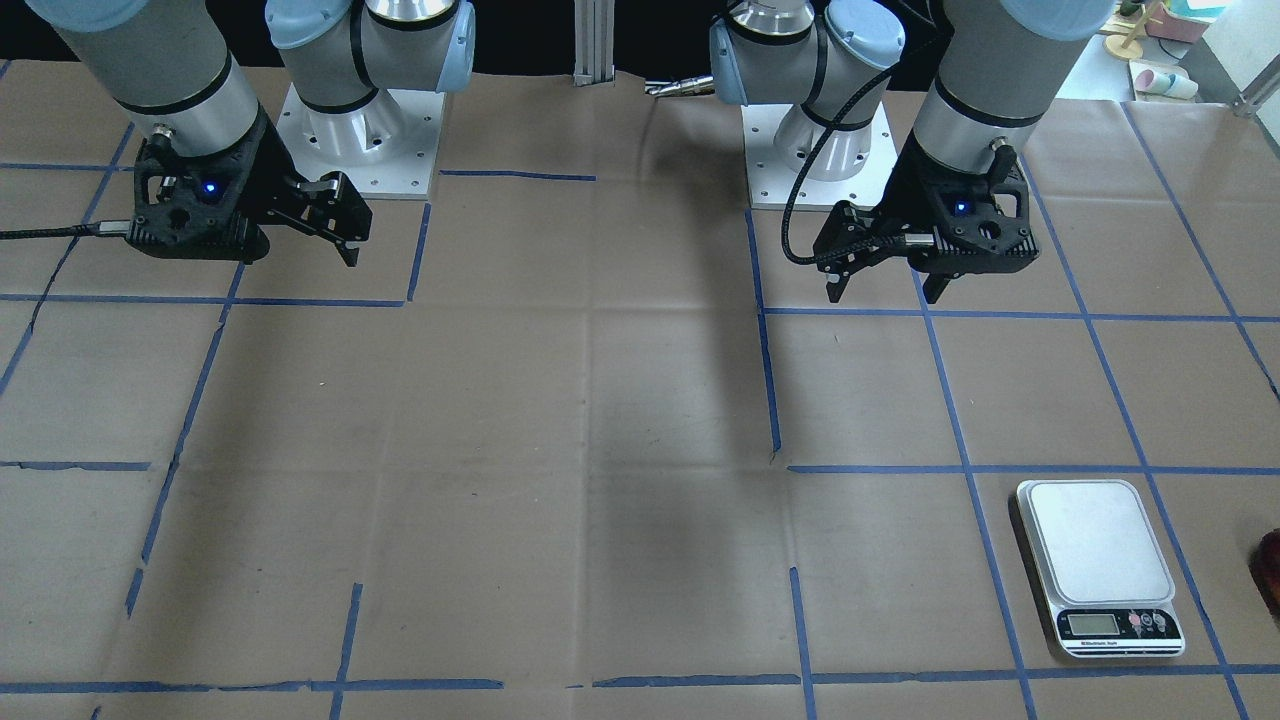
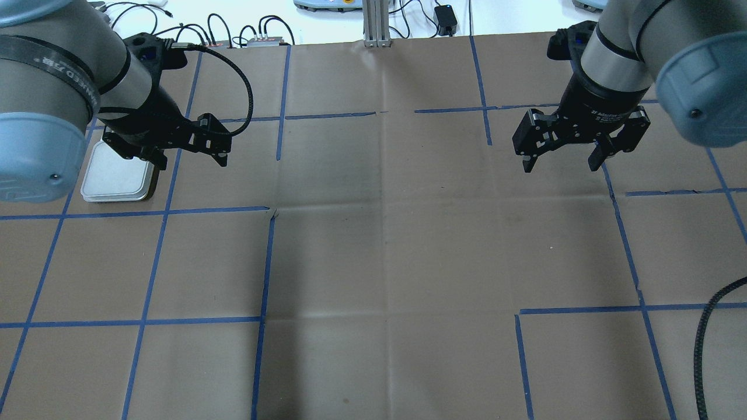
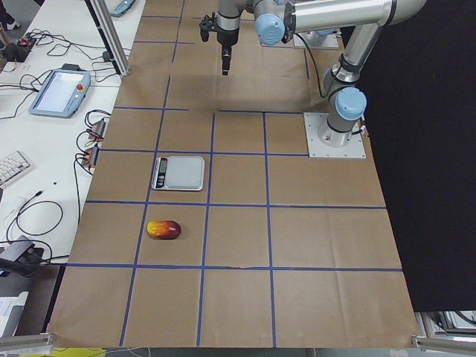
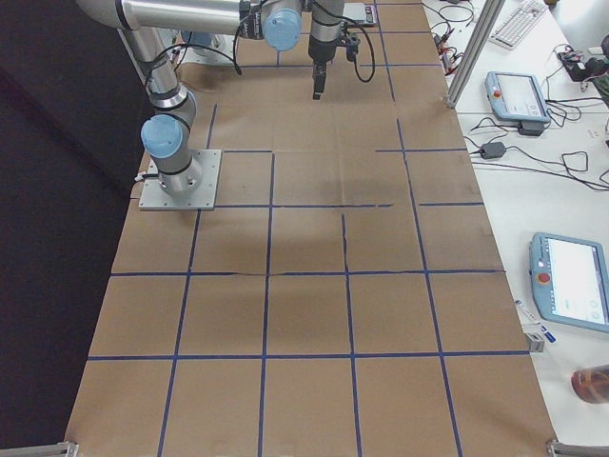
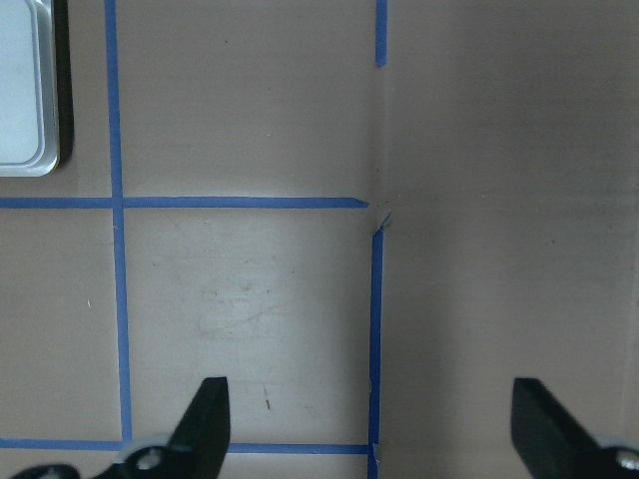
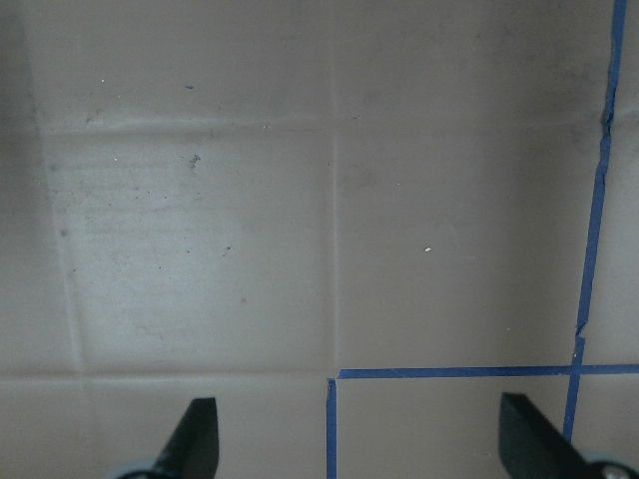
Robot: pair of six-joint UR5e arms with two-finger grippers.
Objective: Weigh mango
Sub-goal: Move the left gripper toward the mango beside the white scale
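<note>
The mango (image 3: 163, 230), red fading to yellow, lies on the brown paper in the exterior left view, one grid square nearer the camera than the scale (image 3: 178, 172). In the front view only its dark red end (image 1: 1271, 570) shows at the right edge, beside the scale (image 1: 1095, 565). The scale's platform is bare. My left gripper (image 2: 192, 158) hangs open and empty above the table beside the scale (image 2: 117, 181). The left wrist view (image 5: 371, 419) shows the scale's corner (image 5: 25, 90). My right gripper (image 2: 563, 163) hangs open and empty over bare paper, far from both.
Blue tape lines grid the paper-covered table (image 2: 385, 245). The two arm bases (image 1: 360, 140) (image 1: 820, 150) stand at the robot's edge. An aluminium post (image 2: 375, 23) stands at the far edge. Tablets and cables (image 3: 59, 93) lie on the side bench.
</note>
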